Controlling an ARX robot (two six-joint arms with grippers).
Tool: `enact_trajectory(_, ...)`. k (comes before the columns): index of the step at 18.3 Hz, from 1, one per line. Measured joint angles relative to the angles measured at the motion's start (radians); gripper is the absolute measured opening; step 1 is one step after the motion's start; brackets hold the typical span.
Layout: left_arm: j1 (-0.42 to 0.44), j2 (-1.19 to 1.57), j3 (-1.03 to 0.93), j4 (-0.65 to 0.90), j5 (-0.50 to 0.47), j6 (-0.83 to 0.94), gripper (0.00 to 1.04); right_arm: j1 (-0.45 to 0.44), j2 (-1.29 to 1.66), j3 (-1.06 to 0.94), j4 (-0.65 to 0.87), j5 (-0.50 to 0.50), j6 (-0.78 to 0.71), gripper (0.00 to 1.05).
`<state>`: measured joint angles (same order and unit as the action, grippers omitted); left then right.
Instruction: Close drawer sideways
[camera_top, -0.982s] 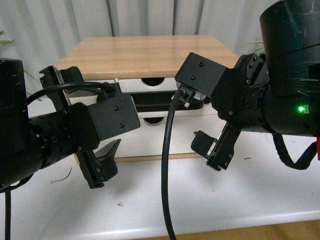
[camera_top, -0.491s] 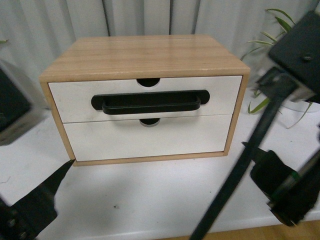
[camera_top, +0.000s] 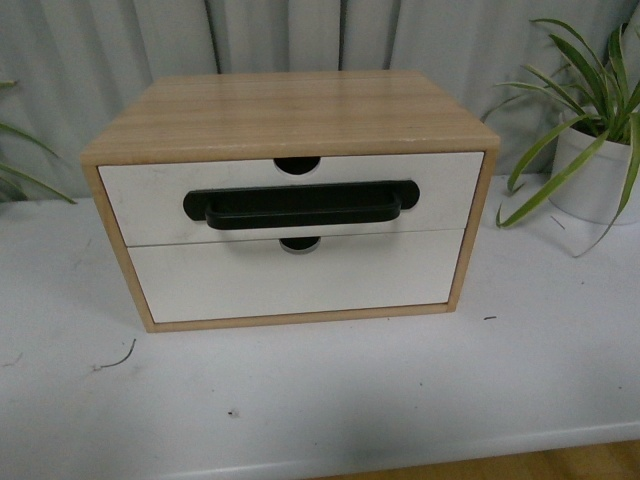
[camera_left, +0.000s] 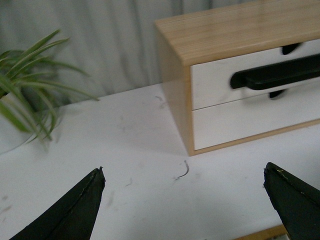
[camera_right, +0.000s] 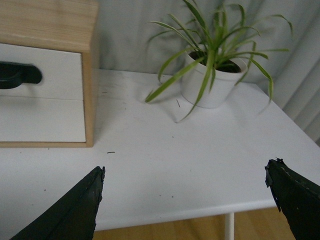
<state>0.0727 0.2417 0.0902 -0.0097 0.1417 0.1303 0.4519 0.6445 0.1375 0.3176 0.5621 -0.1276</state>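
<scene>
At rear edge of tabletop (camera_top: 350, 400): drawer (camera_top: 290, 200) flush | arms gone from front view | left end effector (camera_left: 184, 167), right end effector (camera_right: 187, 165) both wide

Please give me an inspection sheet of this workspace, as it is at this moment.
Surface: white table, carrying a light wood cabinet.
Job's things: white-fronted upper drawer with long black bar handle sits flush with the cabinet front; looks closed.
Clutter: small curled wire scrap; a few dark specks.
End effectors: left end effector and right end effector both open, holding nothing.
Cables: nothing seen.
Surroundings: green plant in white pot; grey curtain.
</scene>
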Motion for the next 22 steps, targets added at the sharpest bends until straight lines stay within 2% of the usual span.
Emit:
enact_trajectory(1,0.014,0.001,-0.004,0.0,-0.002,-0.032,0.98,0.008,-0.013,-0.015,-0.003,0.042,0.043,0.98)
enact_trajectory(3,0.006,0.001,-0.004,0.0,0.009,-0.054,0.98,0.008,-0.006,-0.015,-0.002,0.045,0.075,0.98)
enact_trajectory(4,0.006,0.001,-0.004,0.0,0.008,-0.056,0.98,-0.011,-0.006,-0.046,0.118,-0.016,0.09,0.93)
enact_trajectory(5,-0.05,-0.035,-0.063,0.155,-0.094,-0.086,0.87,-0.079,-0.035,-0.113,0.259,-0.149,0.103,0.78)
enact_trajectory(6,-0.082,-0.069,-0.079,0.185,-0.125,-0.105,0.75,-0.135,-0.082,-0.125,0.217,-0.222,0.109,0.65)
enact_trajectory(7,-0.076,-0.123,-0.077,0.104,-0.143,-0.11,0.6,-0.178,-0.154,-0.125,0.161,-0.284,0.111,0.51)
enact_trajectory(8,-0.071,-0.194,-0.079,0.001,-0.141,-0.117,0.51,-0.205,-0.196,-0.125,0.133,-0.314,0.112,0.42)
enact_trajectory(11,-0.073,-0.232,-0.079,0.003,-0.141,-0.125,0.11,-0.297,-0.322,-0.126,0.01,-0.404,0.113,0.02)
enact_trajectory(12,-0.073,-0.232,-0.079,0.008,-0.143,-0.128,0.01,-0.317,-0.343,-0.126,-0.019,-0.421,0.113,0.02)
enact_trajectory(13,-0.073,-0.232,-0.079,0.006,-0.142,-0.127,0.02,-0.335,-0.366,-0.126,-0.043,-0.439,0.114,0.02)
enact_trajectory(14,-0.073,-0.233,-0.079,0.006,-0.142,-0.127,0.02,-0.397,-0.393,-0.126,-0.065,-0.521,0.113,0.02)
enact_trajectory(15,-0.073,-0.232,-0.079,0.006,-0.142,-0.127,0.02,-0.452,-0.41,-0.126,-0.079,-0.544,0.114,0.02)
enact_trajectory(19,-0.073,-0.232,-0.079,0.006,-0.142,-0.127,0.02,-0.452,-0.47,-0.126,-0.141,-0.562,0.116,0.02)
enact_trajectory(20,-0.073,-0.232,-0.079,0.006,-0.142,-0.127,0.02,-0.452,-0.499,-0.125,-0.183,-0.562,0.116,0.02)
enact_trajectory(21,-0.073,-0.232,-0.079,0.006,-0.143,-0.127,0.02,-0.452,-0.586,-0.125,-0.314,-0.563,0.117,0.02)
enact_trajectory(22,-0.073,-0.232,-0.079,0.006,-0.143,-0.127,0.02,-0.452,-0.637,-0.125,-0.318,-0.562,0.117,0.02)
